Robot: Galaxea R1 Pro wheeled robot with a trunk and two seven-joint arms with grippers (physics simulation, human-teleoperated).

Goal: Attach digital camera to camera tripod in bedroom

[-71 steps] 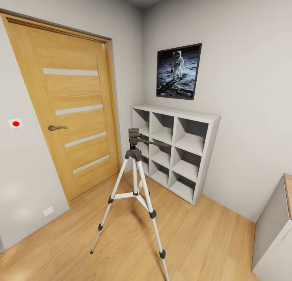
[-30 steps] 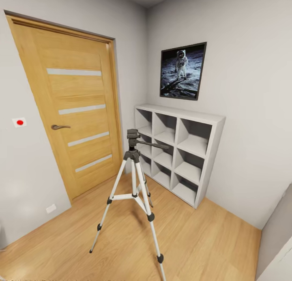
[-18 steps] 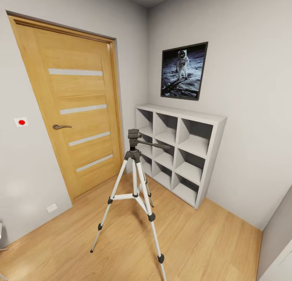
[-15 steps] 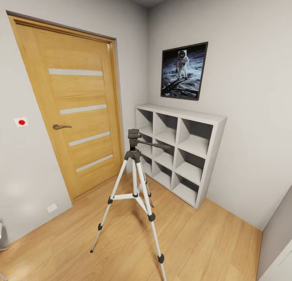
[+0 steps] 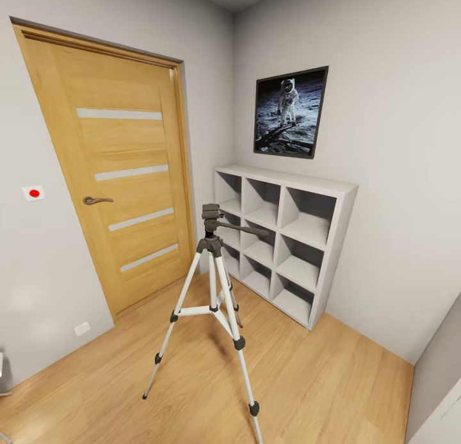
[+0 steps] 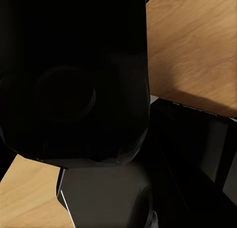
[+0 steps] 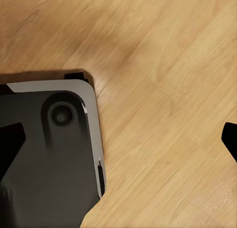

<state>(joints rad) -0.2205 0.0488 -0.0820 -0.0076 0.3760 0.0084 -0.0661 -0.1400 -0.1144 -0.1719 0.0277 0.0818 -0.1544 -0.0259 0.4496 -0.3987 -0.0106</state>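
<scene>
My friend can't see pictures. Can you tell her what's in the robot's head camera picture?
A silver-legged camera tripod stands on a wood floor in a bedroom corner. Behind it are white cube shelves, a moon astronaut poster and a wooden door.

tripod front leg: the camera tripod [image 5: 212,284] has its nearest foot cut off by the head view's lower edge.
left wrist view: a dark black bulk [image 6: 74,75] sits right against the lens; cannot tell what it is.
right end effector: a black tip [image 7: 229,138] at the picture's left and right edges; they are spread wide open.
grey cabinet [image 5: 442,380]: mostly cut off at the lower right corner.
</scene>
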